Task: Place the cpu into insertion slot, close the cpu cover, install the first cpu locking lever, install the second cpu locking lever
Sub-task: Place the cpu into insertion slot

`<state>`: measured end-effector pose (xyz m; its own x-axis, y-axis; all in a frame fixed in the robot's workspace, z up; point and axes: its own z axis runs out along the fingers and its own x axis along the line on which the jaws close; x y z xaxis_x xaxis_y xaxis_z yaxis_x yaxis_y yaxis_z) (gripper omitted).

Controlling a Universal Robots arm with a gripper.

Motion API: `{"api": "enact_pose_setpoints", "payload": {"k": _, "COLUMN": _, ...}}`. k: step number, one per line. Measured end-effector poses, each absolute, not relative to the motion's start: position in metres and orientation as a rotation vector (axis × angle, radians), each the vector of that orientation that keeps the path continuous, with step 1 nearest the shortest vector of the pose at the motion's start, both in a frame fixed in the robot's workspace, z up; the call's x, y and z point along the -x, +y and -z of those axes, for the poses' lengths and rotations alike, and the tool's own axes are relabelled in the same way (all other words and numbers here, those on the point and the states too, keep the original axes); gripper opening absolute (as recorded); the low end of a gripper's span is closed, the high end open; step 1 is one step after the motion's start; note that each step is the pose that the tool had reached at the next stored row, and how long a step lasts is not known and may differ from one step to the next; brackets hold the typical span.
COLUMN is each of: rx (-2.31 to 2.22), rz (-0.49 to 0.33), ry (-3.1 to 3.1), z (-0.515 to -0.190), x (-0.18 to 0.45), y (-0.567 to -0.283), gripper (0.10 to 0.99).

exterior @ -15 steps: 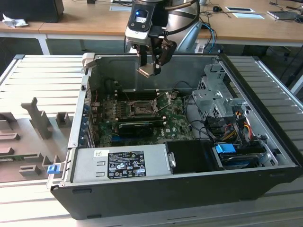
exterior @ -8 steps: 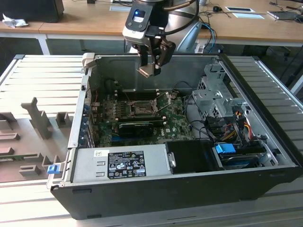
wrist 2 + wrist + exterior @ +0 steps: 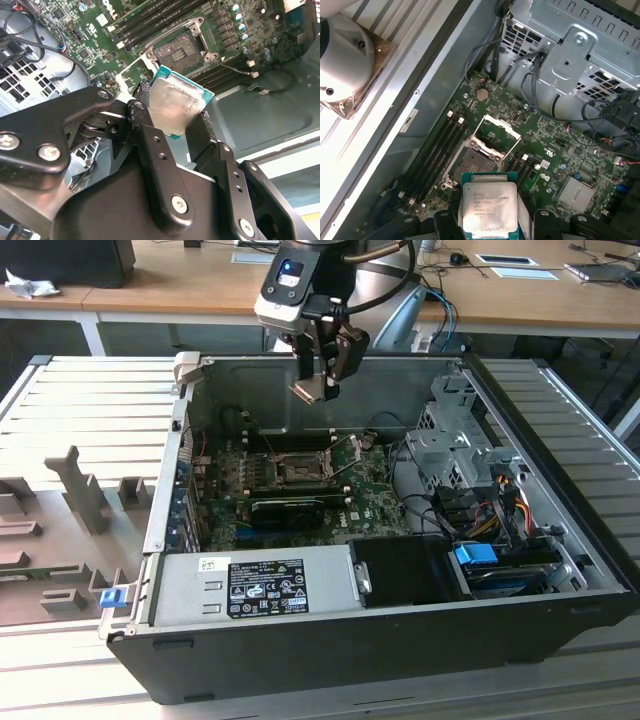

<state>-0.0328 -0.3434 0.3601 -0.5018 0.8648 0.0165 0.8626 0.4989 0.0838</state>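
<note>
Holding the chip by its edges, gripper clamped on it, high over the case. Socket lies bare near the middle of the exterior view, cover flipped up. I'd square the corners, lower level and not press.

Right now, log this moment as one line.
gripper: jaws gripping cpu | location: above open computer case | insertion slot: empty | cpu cover: raised open
</note>
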Motion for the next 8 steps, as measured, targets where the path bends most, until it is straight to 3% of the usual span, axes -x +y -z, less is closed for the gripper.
{"api": "enact_pose_setpoints", "payload": {"k": 8, "rx": -1.638, "rz": -0.124, "ry": 2.642, "z": -0.3599, "x": 0.0328, "y": -0.3434, "gripper": 0.529}}
